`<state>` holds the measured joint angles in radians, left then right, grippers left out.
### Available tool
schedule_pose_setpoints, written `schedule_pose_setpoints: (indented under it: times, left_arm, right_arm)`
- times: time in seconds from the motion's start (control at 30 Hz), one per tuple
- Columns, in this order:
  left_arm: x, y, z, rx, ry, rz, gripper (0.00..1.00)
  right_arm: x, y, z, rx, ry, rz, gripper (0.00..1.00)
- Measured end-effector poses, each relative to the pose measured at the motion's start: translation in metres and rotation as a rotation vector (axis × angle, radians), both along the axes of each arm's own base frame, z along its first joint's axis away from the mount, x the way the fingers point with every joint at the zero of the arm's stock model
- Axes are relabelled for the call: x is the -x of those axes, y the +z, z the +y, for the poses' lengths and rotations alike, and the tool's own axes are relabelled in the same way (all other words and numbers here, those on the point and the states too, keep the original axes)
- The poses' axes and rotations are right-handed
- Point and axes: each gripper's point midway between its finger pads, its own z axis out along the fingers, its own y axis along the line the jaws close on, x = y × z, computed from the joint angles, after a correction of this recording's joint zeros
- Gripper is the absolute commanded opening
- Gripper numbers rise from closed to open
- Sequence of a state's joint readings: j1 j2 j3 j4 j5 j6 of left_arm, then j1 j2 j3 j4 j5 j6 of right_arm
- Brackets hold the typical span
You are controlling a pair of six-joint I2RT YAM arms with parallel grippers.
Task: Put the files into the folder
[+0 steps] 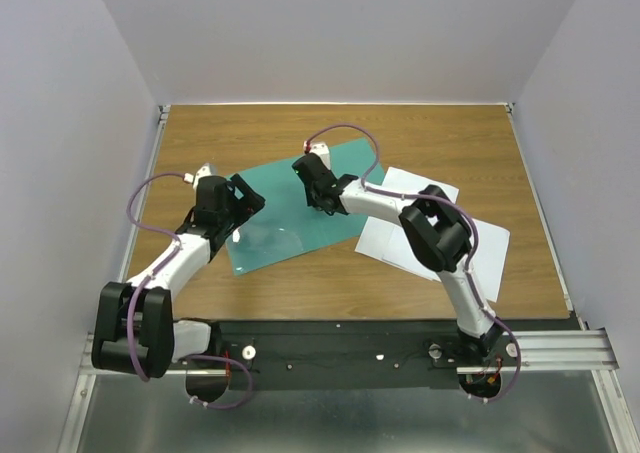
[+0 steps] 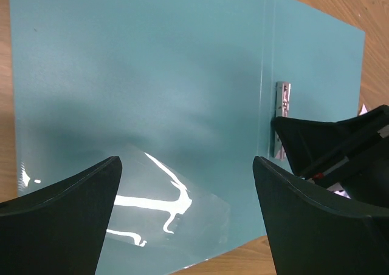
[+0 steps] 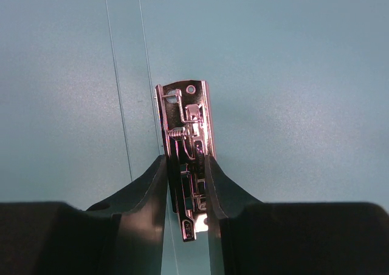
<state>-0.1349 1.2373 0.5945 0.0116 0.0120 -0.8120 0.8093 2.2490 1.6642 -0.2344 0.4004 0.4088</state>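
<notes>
The teal-green folder (image 1: 280, 195) lies open and flat mid-table. Its clear inner leaf (image 1: 265, 238) lies over the near left part and also shows in the left wrist view (image 2: 182, 208). My right gripper (image 1: 322, 201) reaches over the spine and is shut on the metal clip (image 3: 188, 117), one finger against each side. My left gripper (image 1: 240, 195) hovers open and empty over the folder's left cover (image 2: 152, 62), jaws wide apart. The clip (image 2: 282, 99) and the right gripper (image 2: 328, 141) show at its right. The two white files (image 1: 388, 238) lie overlapping on the table right of the folder, partly under my right arm.
The wooden table (image 1: 420, 133) is enclosed by grey walls on the left, back and right. The black arm-base rail (image 1: 340, 348) runs along the near edge.
</notes>
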Motion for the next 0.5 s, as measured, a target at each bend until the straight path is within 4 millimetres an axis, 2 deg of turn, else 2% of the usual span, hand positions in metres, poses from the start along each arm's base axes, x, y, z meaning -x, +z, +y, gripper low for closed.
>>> schedule_pose_setpoints:
  times: [0.07, 0.1, 0.3, 0.47, 0.5]
  left_arm:
    - [-0.003, 0.004, -0.011, 0.001, -0.03, -0.01, 0.98]
    - [-0.005, 0.009, -0.029, 0.003, -0.08, -0.026, 0.98]
    - [-0.001, 0.013, -0.052, 0.005, -0.145, -0.035, 0.98]
    - [0.003, 0.013, -0.066, 0.005, -0.186, -0.038, 0.98]
    - [0.003, 0.013, -0.067, 0.004, -0.191, -0.039, 0.98]
  right_arm:
    - [0.002, 0.0, -0.007, -0.003, -0.045, 0.002, 0.25]
    - [0.005, -0.001, -0.016, 0.003, -0.096, 0.004, 0.25]
    - [0.006, -0.001, -0.03, 0.018, -0.149, 0.009, 0.26]
    - [0.006, -0.001, -0.036, 0.039, -0.149, 0.012, 0.38]
    - [0.006, -0.001, -0.037, 0.041, -0.146, 0.012, 0.45]
